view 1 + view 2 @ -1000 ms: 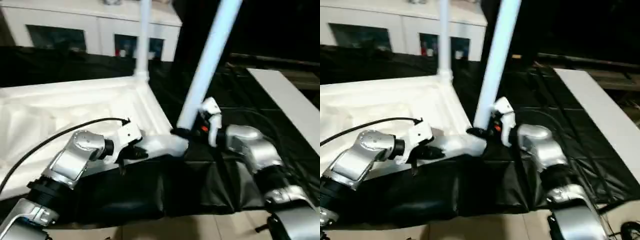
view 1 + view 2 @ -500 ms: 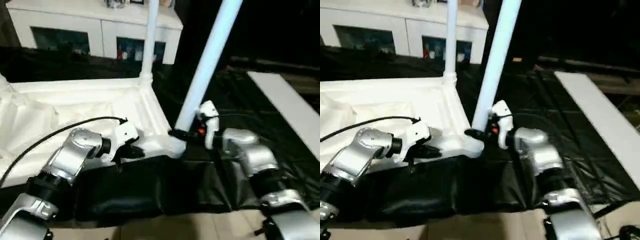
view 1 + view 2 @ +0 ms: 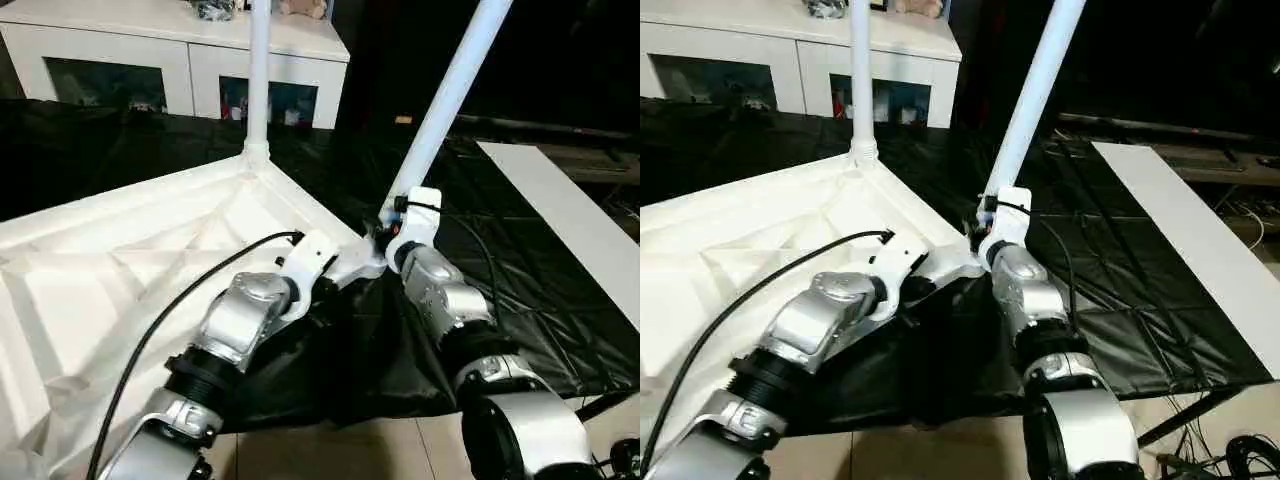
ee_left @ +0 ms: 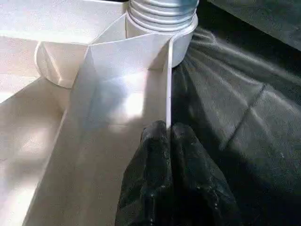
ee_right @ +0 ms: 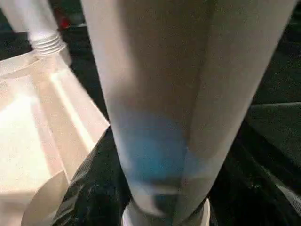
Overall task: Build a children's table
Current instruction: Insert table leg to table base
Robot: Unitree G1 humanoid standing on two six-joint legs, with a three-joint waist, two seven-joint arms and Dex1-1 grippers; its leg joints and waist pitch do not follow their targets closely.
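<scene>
Head stereo pair looking fwd/down, wrist cams v. close along fingers, all share tabletop (image 3: 120, 270) corner

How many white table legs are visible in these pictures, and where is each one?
2. One leg stands upright in the tabletop's far corner socket. The other leg leans at the near corner, gripped by the right gripper. Others may be out of frame.

White cabinet (image 3: 180, 45) with dark glass doors (image 3: 100, 82) along the back wall; small items on its top (image 3: 215, 9), too blurred to identify. Black quilted cloth (image 3: 1110, 300) covers the work surface and drapes over its near edge. Long white flat board (image 3: 570, 225) lies along the cloth's right side. Beige tiled floor (image 3: 330, 450) below the near edge. Dark cables on the floor at the right corner (image 3: 1240, 455).
</scene>
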